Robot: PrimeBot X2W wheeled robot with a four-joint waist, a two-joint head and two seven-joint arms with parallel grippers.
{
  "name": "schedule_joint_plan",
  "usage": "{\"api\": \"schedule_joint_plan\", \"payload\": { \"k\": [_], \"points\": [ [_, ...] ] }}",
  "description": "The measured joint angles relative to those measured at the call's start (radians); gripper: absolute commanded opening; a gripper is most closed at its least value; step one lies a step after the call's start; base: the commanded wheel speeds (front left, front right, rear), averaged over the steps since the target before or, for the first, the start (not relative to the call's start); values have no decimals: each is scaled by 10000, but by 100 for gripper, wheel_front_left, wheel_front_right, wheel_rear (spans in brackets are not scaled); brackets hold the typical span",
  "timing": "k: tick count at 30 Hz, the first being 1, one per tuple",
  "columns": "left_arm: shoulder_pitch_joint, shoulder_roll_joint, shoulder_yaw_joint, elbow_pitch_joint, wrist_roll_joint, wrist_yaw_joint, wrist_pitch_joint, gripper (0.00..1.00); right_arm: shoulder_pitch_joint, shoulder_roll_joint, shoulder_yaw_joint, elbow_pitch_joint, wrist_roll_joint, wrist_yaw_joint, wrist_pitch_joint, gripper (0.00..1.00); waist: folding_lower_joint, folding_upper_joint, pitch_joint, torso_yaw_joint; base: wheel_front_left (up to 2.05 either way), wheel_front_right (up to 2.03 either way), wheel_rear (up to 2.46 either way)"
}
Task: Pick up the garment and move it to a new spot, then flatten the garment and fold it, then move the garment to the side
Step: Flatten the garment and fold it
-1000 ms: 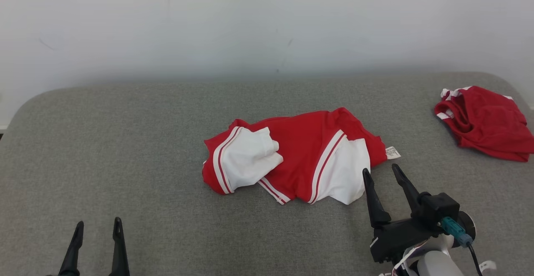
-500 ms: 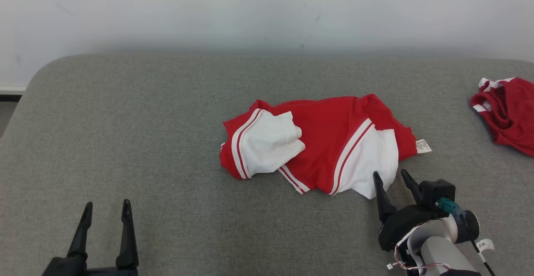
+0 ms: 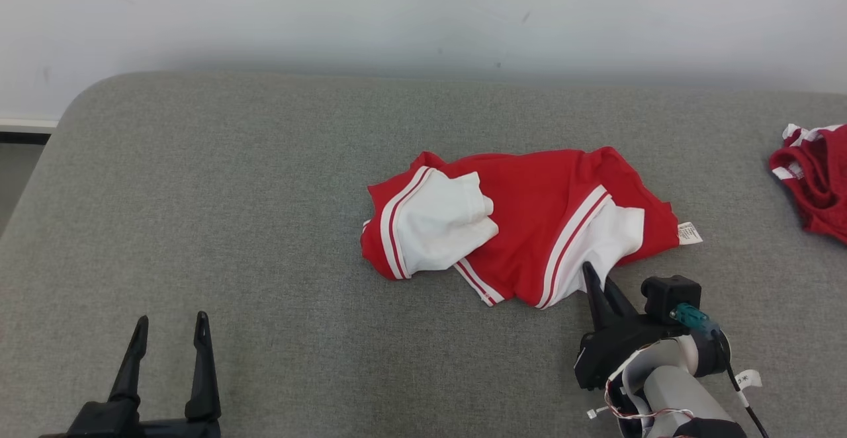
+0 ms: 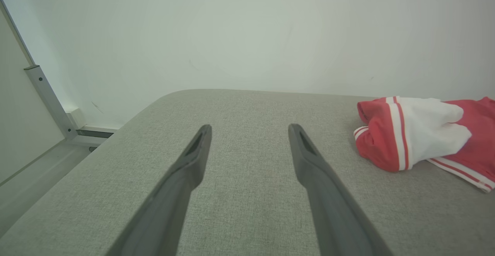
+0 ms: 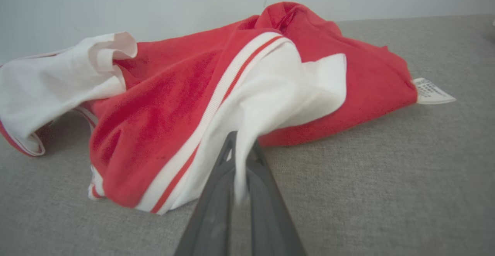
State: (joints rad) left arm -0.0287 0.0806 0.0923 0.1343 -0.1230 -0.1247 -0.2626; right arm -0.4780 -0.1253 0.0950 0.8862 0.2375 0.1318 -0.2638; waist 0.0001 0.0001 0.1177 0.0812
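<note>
Slippage is the main risk: the right claw (image 3: 597, 274) is clamped on only a thin white fold at the near edge of the red-and-white garment (image 3: 529, 206), which lies crumpled mid-worktop (image 3: 265, 193). A lift could pull the fold free. The left claw (image 3: 171, 322) stands wide open and empty, well apart.

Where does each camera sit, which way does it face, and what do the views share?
Head view: on the head, facing forward and down at the grey cushion; open left gripper lower left, right gripper shut on the garment lower right.
Left wrist view: on the left wrist, facing along its spread fingers over the cushion toward the wall.
Right wrist view: on the right wrist, facing along its shut fingers into the garment's white panel.
Shared: all three show the garment.
</note>
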Motion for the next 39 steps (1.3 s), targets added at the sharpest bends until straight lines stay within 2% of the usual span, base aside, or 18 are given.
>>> {"api": "schedule_joint_plan", "payload": {
  "k": [5, 16, 24, 27, 31, 32, 33, 34, 39],
  "points": [
    [13, -25, 54, 29, -10, -2, 0, 100, 477, 180, 717, -1250, 502, 0, 0, 0, 0, -1, -189, -34, 0, 0, 0],
    [112, -90, 165, -27, -2, -46, 0, 100, 835, 642, 3524, -4023, 2190, 0, 0, 0, 0, 0, -501, 32, 0, 0, 0],
    [236, -117, 224, -100, 38, -46, 0, 100, 776, 721, 5039, -5591, 3427, 0, -2, 0, -1, -1, -527, 256, 0, 0, 0],
    [235, -121, 249, -117, 61, -46, 0, 100, 896, 732, 5580, -5866, 4038, 0, -4, 0, -1, -1, -488, 320, 0, 0, 0],
    [230, -134, 265, -115, 73, -46, 0, 100, 1107, 748, 6172, -4769, 4274, 0, 372, 0, -1, -1, -429, 371, 0, 0, 0],
    [226, -140, 257, -107, 75, -46, 0, 100, 1117, 721, 6337, -4339, 4211, -2, 591, 34, -1, 0, -421, 381, 0, 0, 0],
    [225, -144, 251, -84, 75, -46, 0, 100, 1154, 721, 6412, -4123, 4136, -2, 545, 63, -1, 0, -416, 388, 0, 0, 0],
    [211, -167, 234, -48, 77, -46, 0, 100, 1084, 723, 6527, -3768, 4013, -2, 508, 100, -1, 0, -425, 394, 0, 0, 0],
    [219, -178, 341, 31, 75, -44, 0, 100, 966, 740, 6512, -3442, 3983, -2, 309, 100, -1, -1, -524, 250, 0, 0, 0]
  ]
}}
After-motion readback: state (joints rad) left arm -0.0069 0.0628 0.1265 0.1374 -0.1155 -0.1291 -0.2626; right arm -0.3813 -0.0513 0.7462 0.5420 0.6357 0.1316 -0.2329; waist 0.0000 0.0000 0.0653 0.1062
